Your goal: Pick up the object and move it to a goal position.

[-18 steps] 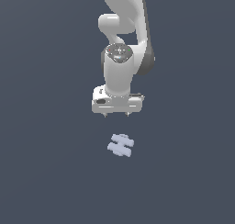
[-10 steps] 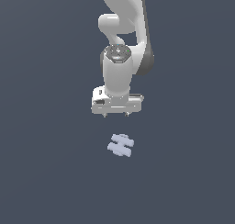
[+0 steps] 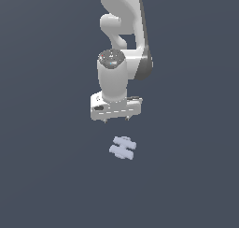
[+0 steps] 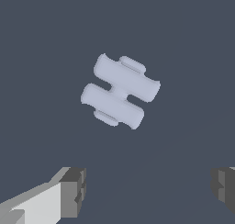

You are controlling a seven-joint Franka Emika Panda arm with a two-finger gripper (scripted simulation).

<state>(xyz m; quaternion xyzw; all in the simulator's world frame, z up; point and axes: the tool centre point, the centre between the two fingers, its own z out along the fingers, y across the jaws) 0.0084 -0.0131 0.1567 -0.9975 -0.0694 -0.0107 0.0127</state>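
The object [image 3: 123, 147] is a small flat pale lavender-blue H-shaped piece lying on the dark grey floor. It also shows in the wrist view [image 4: 120, 91], lying at a slant. My gripper [image 3: 117, 120] hangs from the white arm, above the object and a little behind it, not touching it. In the wrist view the gripper [image 4: 149, 191] is open and empty, with a wide gap between its two grey fingertips [image 4: 73, 192]. The object lies ahead of the gap, not between the fingers.
The dark grey floor [image 3: 46, 175] spreads flat all around. The white arm [image 3: 122, 35] rises behind the gripper in the exterior view.
The gripper has shifted slightly down and toward the object. The object has not moved.
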